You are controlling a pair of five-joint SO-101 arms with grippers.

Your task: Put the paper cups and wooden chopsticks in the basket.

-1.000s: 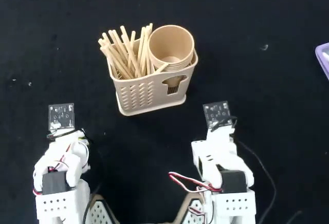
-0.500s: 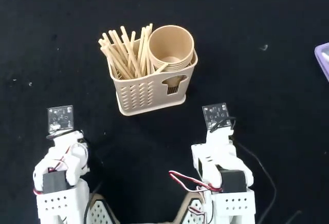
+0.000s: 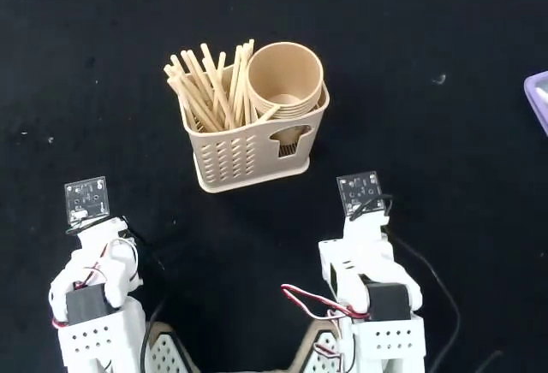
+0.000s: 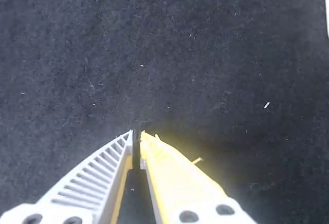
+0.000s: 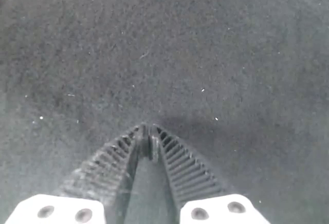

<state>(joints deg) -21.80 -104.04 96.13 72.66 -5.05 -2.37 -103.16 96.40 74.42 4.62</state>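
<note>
Black tablecloth (image 3: 428, 133), matt and faintly fuzzy, flecked with pale lint up close; the basket (image 3: 248, 155) is beige plastic, smooth and dull, its wall punched with slots; the chopsticks (image 3: 210, 86) in it are bare pale wood, unvarnished by the look; the cups (image 3: 285, 69) beside them are tan paper, matt, with a rolled rim; the arms (image 3: 368, 270) are white plastic with a slight sheen on the housings; the left gripper (image 4: 136, 134) has ribbed plastic fingers, one white, one yellow; the right gripper (image 5: 146, 129) has the same ribbed plastic, greyer; red and white wires (image 3: 312, 300) at one arm's base, glossy sheathing.
</note>
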